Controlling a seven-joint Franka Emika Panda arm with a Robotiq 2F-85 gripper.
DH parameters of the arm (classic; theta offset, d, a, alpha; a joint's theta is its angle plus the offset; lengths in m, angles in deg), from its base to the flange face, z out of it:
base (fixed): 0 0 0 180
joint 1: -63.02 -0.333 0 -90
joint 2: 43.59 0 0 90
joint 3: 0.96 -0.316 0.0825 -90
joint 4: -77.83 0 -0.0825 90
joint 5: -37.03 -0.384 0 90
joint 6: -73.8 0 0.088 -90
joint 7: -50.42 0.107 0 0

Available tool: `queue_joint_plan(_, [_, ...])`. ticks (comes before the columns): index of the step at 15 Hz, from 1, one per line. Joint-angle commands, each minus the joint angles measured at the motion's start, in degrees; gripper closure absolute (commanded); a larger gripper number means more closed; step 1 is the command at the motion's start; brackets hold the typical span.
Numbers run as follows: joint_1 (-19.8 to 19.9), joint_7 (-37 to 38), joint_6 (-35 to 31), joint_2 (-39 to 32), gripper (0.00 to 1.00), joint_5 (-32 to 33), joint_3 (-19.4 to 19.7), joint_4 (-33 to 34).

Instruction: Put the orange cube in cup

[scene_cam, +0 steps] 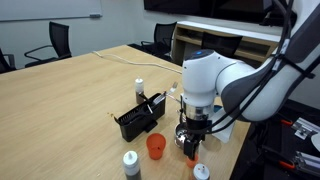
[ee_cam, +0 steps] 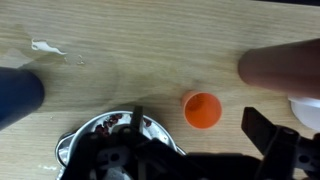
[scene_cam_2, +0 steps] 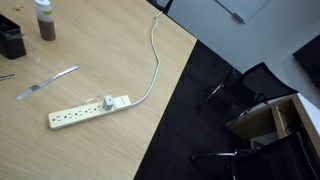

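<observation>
The orange-red cup (scene_cam: 155, 146) stands upright on the wooden table near its front edge. In the wrist view another, smaller orange cup is seen from above, and its inside looks plain orange. My gripper (scene_cam: 190, 140) points down just beside the larger cup, on the side away from the black organizer. In the wrist view its fingers (ee_cam: 200, 122) are spread apart with nothing between them, and the smaller cup lies below the gap. I cannot make out the orange cube in any view. The small orange patch (scene_cam: 193, 153) under the fingertips is the smaller cup.
A shiny metal bowl (ee_cam: 105, 132) is partly hidden under the gripper body. A blurred dark blue thing (ee_cam: 20, 95) is at the left. A black organizer (scene_cam: 138, 118) and small bottles (scene_cam: 131, 162) stand near the cup. A power strip (scene_cam_2: 90, 112) lies farther off.
</observation>
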Motion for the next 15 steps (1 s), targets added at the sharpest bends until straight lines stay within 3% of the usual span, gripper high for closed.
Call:
queue_joint_plan(1, [-0.7, 0.2, -0.2, -2.3, 0.00, -0.9, 0.9, 2.3])
queue_joint_plan(15, [-0.6, -1.0, -0.6, -6.0, 0.00, -4.7, -0.4, 3.9])
